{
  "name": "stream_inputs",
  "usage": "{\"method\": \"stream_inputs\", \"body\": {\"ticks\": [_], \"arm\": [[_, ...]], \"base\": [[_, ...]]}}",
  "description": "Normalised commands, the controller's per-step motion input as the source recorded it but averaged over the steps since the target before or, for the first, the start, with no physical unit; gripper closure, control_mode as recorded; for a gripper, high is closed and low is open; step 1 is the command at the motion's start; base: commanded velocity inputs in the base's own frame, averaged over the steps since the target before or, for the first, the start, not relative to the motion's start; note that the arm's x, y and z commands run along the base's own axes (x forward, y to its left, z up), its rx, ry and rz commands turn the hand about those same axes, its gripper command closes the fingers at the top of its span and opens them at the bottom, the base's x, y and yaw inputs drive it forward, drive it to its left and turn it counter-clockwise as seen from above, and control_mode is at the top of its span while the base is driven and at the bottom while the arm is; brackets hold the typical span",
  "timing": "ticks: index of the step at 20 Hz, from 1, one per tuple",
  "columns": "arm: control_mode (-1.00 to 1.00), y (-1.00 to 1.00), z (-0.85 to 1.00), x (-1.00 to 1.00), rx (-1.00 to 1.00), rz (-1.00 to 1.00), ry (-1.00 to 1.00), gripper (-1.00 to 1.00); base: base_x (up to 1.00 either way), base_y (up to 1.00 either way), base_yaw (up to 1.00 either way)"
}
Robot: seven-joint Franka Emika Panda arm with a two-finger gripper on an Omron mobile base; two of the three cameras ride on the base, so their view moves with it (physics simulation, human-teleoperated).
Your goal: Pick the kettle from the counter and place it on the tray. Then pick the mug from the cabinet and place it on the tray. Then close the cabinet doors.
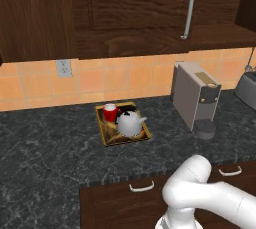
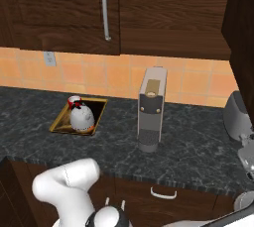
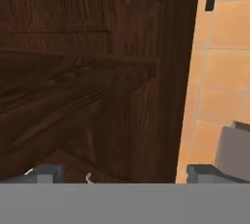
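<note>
Kettle (image 1: 131,123) and mug (image 1: 110,111) sit on the tray (image 1: 111,137); closing the doors looks like the step in hand.
The gripper (image 3: 119,173), fingers spread and empty, faces the cabinet (image 3: 73,86); it should likely push flat on a door (image 1: 132,3) panel, clear of the handle (image 1: 188,8) and coffee machine (image 1: 195,98).

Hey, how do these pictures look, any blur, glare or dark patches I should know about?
Left base view: soft and pixelated, no glare; kettle and mug on the tray read clearly. Right base view: equally soft, cabinet dark overhead. Hand view: very close, smeared dark wood, bright orange tiles at right.
</note>
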Motion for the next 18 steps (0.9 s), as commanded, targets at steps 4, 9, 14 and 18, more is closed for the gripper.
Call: {"method": "stream_inputs", "body": {"ticks": [4, 9, 14, 18], "arm": [[-1.00, -0.20, 0.48, 0.20, 0.04, 0.10, 0.00, -1.00], [-1.00, -0.11, 0.61, -0.07, -0.01, 0.07, -0.07, -1.00], [-1.00, 0.35, 0.60, -0.09, -0.15, 0.02, -0.10, -1.00], [-1.00, 0.65, 0.73, 0.08, -0.21, -0.01, -0.01, -1.00]], "base": [[0.00, 0.00, 0.00], [0.00, 0.00, 0.00], [0.00, 0.00, 0.00], [0.00, 0.00, 0.00]]}}
